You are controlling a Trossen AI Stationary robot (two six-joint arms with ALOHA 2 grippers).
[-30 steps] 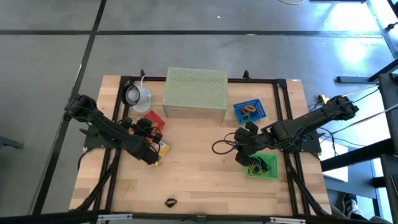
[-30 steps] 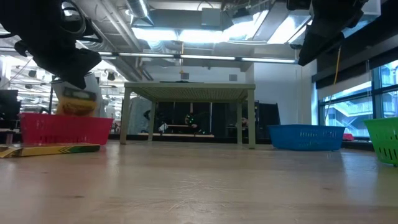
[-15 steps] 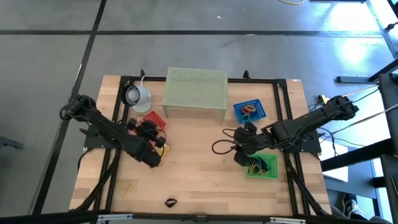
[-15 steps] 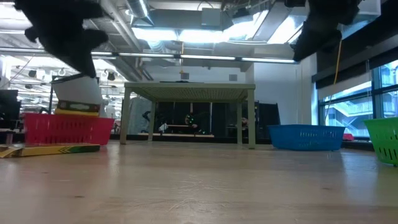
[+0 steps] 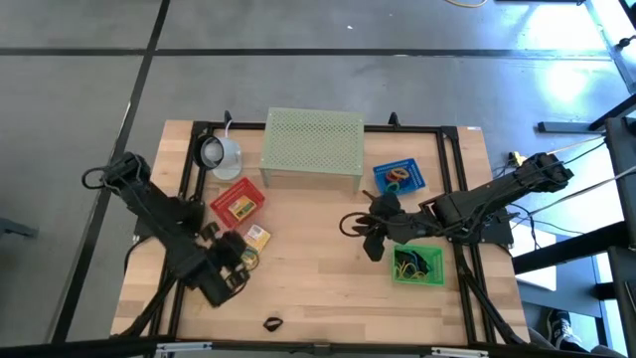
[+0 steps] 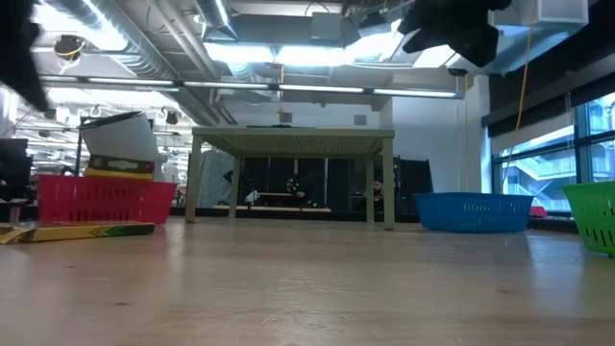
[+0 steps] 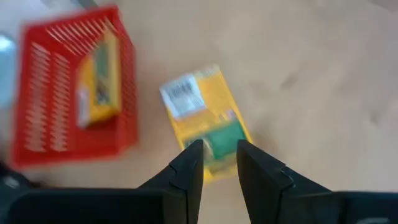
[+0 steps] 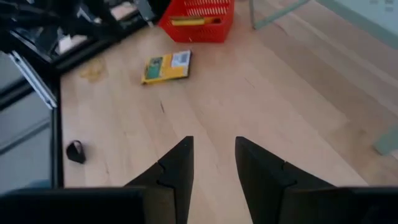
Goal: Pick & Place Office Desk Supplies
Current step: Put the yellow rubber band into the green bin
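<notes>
Lying flat on the wooden table just beside the red slatted basket (image 5: 237,202), the yellow printed packet (image 5: 258,236) sits nearest the left gripper (image 5: 238,261), whose fingers stand apart, empty.

2 dark, jointed arms (image 5: 169,224) — matte black, seemingly — with looping black cables and blunt paired fingers (image 8: 177,165).

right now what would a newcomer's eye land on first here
Probably the large pale green perforated stand at the table's far edge, then the red plastic basket holding a yellow packet, with another yellow printed packet lying loose on the wood beside it. The left gripper hovers open above that loose packet.
</notes>
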